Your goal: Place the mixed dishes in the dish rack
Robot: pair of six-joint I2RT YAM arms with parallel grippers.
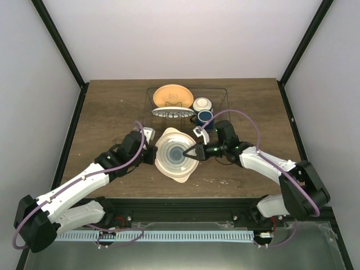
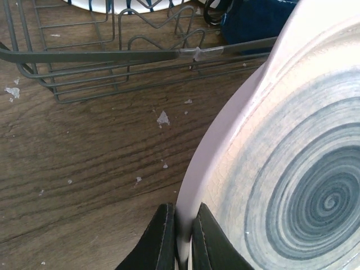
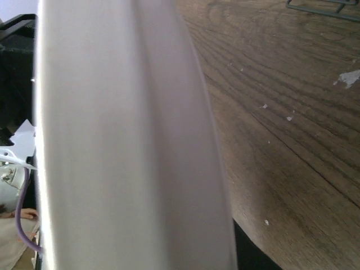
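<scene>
The pale blue-ringed plate point(image 1: 175, 154) with a peach rim sits between my two grippers in front of the dish rack point(image 1: 223, 93). My left gripper point(image 1: 152, 156) is shut on its left rim; in the left wrist view the fingers point(image 2: 160, 242) pinch the rim of the plate point(image 2: 292, 185). My right gripper point(image 1: 193, 152) grips the right rim; the plate point(image 3: 129, 140) fills the right wrist view and only one finger point(image 3: 250, 256) shows. The rack holds the orange plate point(image 1: 172, 95), the striped plate point(image 1: 171, 113), the white bowl point(image 1: 202, 104) and the blue mug point(image 1: 205, 117).
The rack's front wires point(image 2: 112, 56) lie just beyond the plate in the left wrist view, with the mug point(image 2: 253, 19) behind them. Small white crumbs point(image 2: 163, 118) dot the wooden table point(image 1: 107, 112). Black frame posts stand at the table's corners.
</scene>
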